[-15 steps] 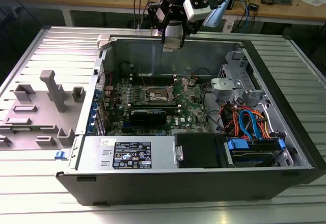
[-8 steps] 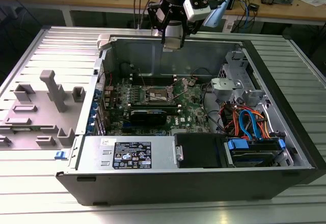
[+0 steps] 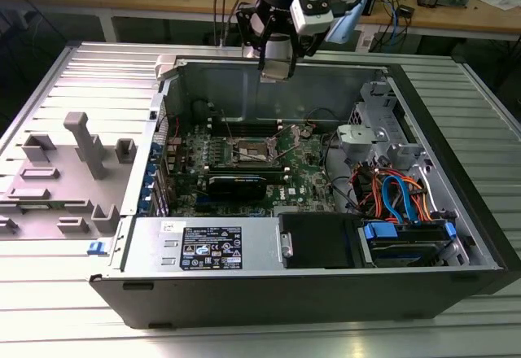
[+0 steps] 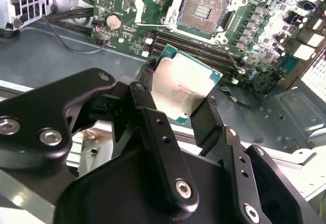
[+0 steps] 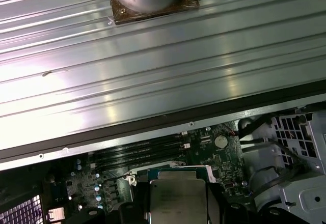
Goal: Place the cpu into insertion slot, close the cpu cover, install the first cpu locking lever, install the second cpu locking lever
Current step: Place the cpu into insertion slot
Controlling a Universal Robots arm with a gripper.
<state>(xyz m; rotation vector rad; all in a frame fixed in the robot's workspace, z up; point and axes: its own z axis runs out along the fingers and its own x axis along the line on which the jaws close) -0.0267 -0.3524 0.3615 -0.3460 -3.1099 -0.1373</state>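
Second wrist view: gripper (image 4: 179, 87) pinches the cpu (image 4: 186, 76) by its edges — likely sparing its contacts — at twelve o'clock of the insertion slot (image 3: 251, 151), exterior view.

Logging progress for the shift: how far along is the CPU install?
Done: the cpu is picked up, clamped in the gripper. In hand: it hangs above the open computer case. Left: the insertion slot is bare and empty, so the install is not finished.

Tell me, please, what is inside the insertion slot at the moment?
In the second wrist view the slot holds just its bare contact grid, no chip. The cpu is clamped in the gripper, apart from it. Nothing covers the slot's inside there.
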